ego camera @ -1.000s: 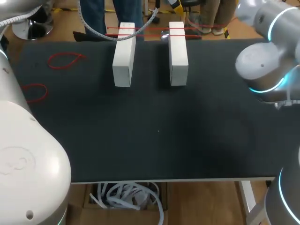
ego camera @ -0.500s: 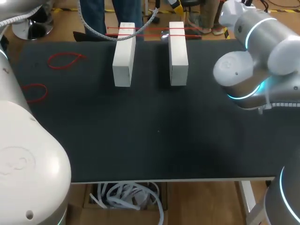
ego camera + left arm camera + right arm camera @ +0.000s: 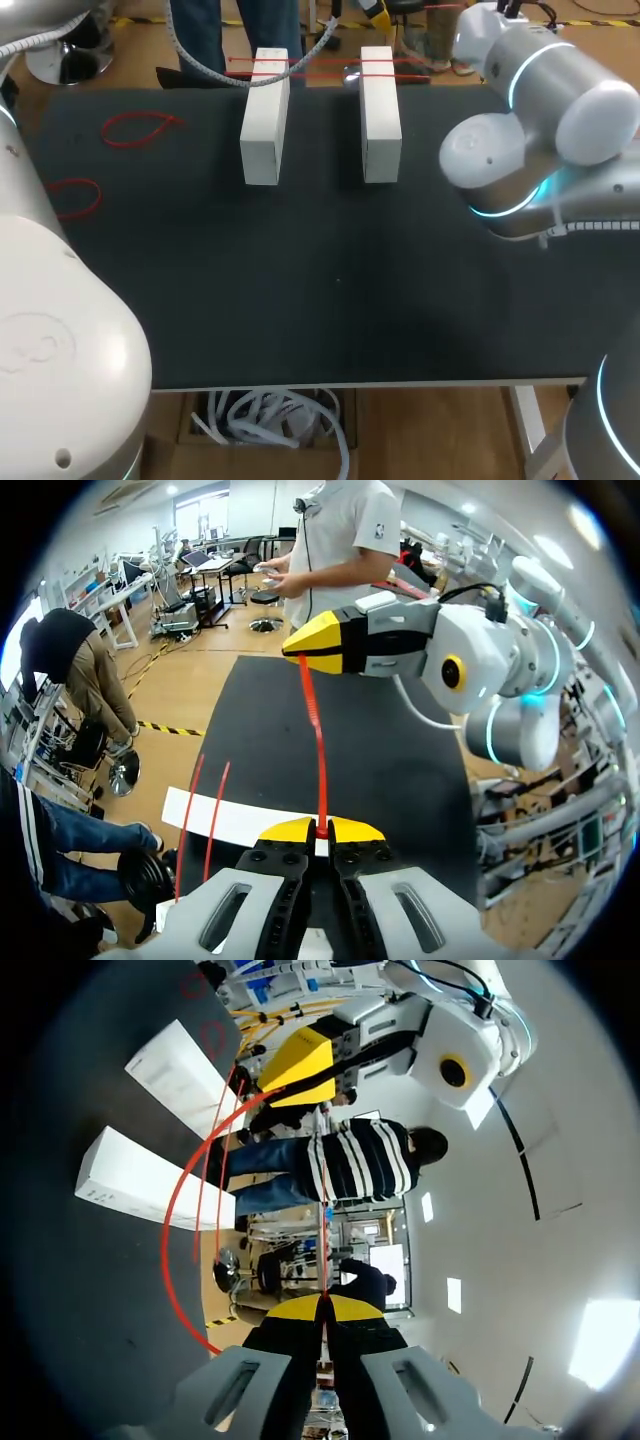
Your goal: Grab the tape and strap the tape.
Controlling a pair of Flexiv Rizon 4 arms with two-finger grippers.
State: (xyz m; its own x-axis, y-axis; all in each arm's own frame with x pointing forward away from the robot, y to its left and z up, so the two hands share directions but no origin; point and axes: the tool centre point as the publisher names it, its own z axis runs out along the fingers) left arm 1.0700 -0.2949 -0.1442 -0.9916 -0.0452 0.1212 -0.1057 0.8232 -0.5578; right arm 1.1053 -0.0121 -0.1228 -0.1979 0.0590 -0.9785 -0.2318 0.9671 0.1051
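Two white blocks [image 3: 264, 115] [image 3: 380, 110] lie side by side at the table's far middle, with red bands [image 3: 300, 66] running across their far ends. In the left wrist view my left gripper [image 3: 321, 830] is shut on a red band [image 3: 316, 730] that runs slack to my right gripper [image 3: 322, 646] ahead of it, above one white block [image 3: 225, 820]. In the right wrist view my right gripper [image 3: 323, 1307] is shut on the same band [image 3: 168, 1250], which bows out towards my left gripper [image 3: 300, 1060] over both blocks [image 3: 185, 1070] [image 3: 140, 1185]. Only my left gripper's yellow tip shows in the head view, at the top edge.
Two spare red loops [image 3: 140, 127] [image 3: 75, 195] lie on the black table top [image 3: 330, 280] at the left. My right arm's elbow [image 3: 520, 140] hangs over the table's right side; my left arm's big white link [image 3: 60, 330] fills the near left corner.
My right arm's elbow has swung in to the left over the table and further towards the blocks. Blocks and spare loops have stayed put.
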